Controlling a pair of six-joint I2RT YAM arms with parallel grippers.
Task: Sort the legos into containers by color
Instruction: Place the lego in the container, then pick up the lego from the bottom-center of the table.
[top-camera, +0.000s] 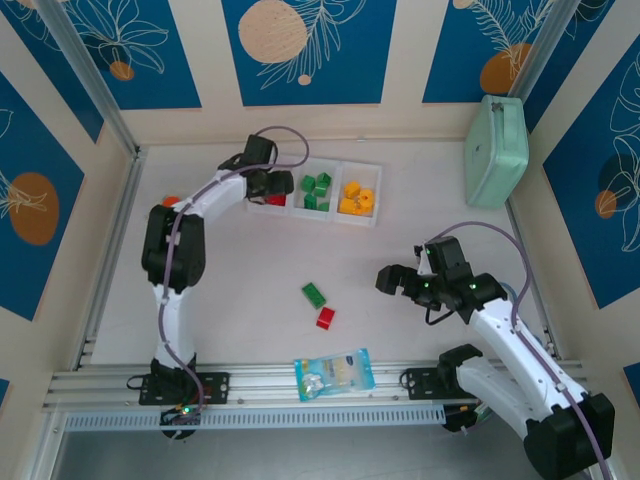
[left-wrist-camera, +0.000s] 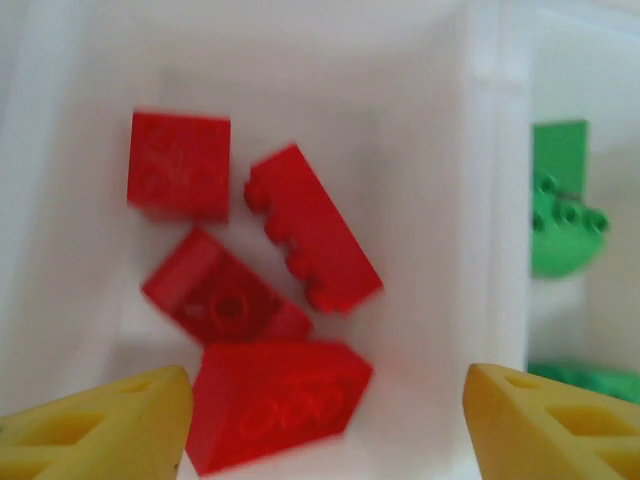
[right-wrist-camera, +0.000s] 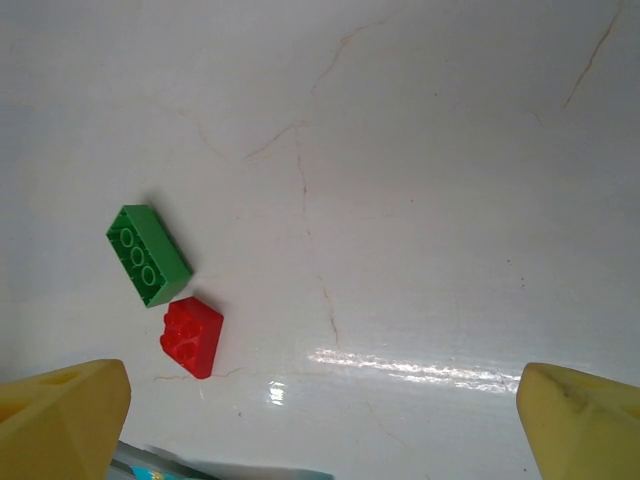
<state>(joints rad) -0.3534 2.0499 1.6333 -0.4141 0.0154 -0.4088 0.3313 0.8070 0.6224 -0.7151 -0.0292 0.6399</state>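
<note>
White table (top-camera: 250, 300) boxed in by blue floral panels (top-camera: 300, 50): the tray (top-camera: 377, 222) sits at upper centre, red in its left compartment, green in the middle, yellow on the right. My left gripper (top-camera: 270, 185) hangs over the red compartment with its jaws apart and nothing between them; in its wrist view four red legos (left-wrist-camera: 315, 240) lie loose on the compartment floor below. My right gripper (top-camera: 392, 280), right of centre, is spread wide and empty.

Two legos remain on the table near the middle, a green brick (top-camera: 313, 294) and, just beside its lower end, a red brick (top-camera: 325, 318). Both lie left of my right gripper and close to it, well away from my left. The green brick's long axis runs from upper left to lower right, so I judge the right arm takes the next pick, jaws turned across that line.
</note>
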